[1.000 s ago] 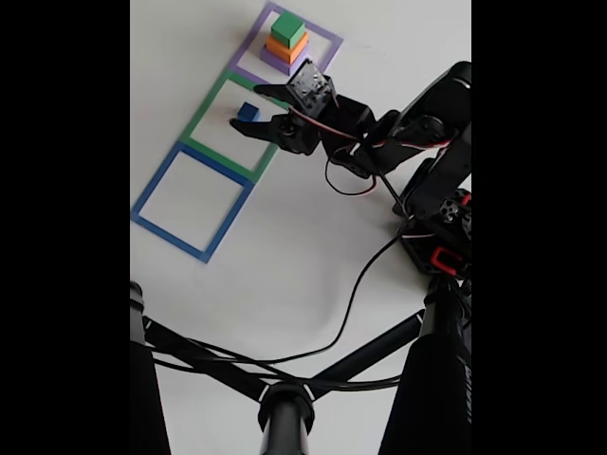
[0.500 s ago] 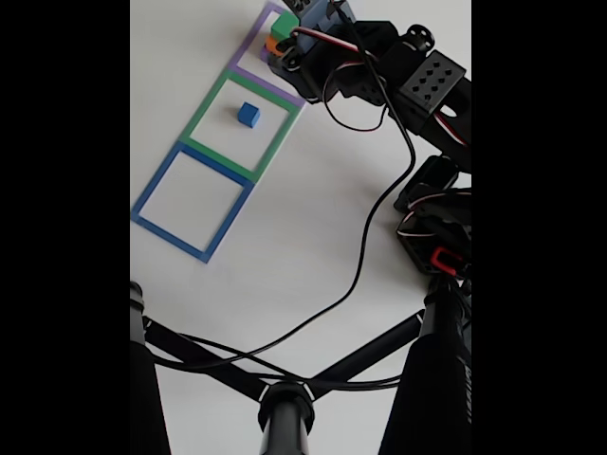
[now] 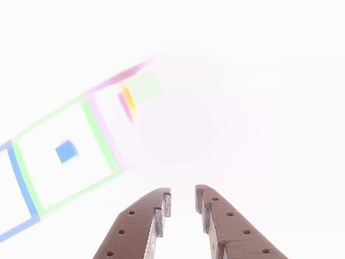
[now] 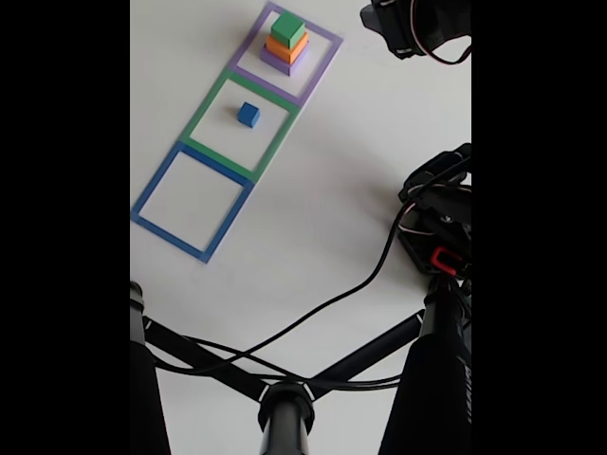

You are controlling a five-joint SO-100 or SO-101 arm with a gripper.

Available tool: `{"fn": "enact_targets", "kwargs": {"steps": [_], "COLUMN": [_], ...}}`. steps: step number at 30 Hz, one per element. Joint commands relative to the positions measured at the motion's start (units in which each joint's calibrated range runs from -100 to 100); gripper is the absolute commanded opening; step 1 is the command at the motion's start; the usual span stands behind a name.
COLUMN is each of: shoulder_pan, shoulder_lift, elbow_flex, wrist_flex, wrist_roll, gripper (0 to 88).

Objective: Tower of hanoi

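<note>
We are seeing the gripper [image 3: 181, 198] hanging above the table [image 4: 313, 218], jaws slightly parted and holding nothing, small blue cube [image 4: 248, 115] sitting inside the green tape square [image 4: 211, 112], green, orange and purple block stack [image 4: 285, 43] standing inside the purple tape square [image 4: 322, 65].

Green-orange-purple block stack [image 4: 285, 44] in purple square, small blue cube [image 4: 248, 115] apart (green square)

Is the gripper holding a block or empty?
Empty: the brown two-finger gripper shows bare gap between its fingers; the small blue cube sits inside the green tape square.
</note>
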State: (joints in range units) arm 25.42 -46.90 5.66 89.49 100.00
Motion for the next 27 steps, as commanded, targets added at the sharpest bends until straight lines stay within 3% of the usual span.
{"fn": "enact_targets", "kwargs": {"steps": [1,7,12,16,27], "shoulder_pan": [3.9,9.2,12.4,12.4,6.2], "shoulder_lift": [-3.4,-8.0,-10.5,-10.7,-8.2], "elbow_flex": [-2.6,7.0,17.3,25.7,55.3], "wrist_flex": [1.0,-4.9,-14.9,-23.4,-65.1], "wrist_roll": [-1.7,0.0,0.0,0.0,0.0], "gripper": [2.2,11.7,24.7,29.9,36.3]}}
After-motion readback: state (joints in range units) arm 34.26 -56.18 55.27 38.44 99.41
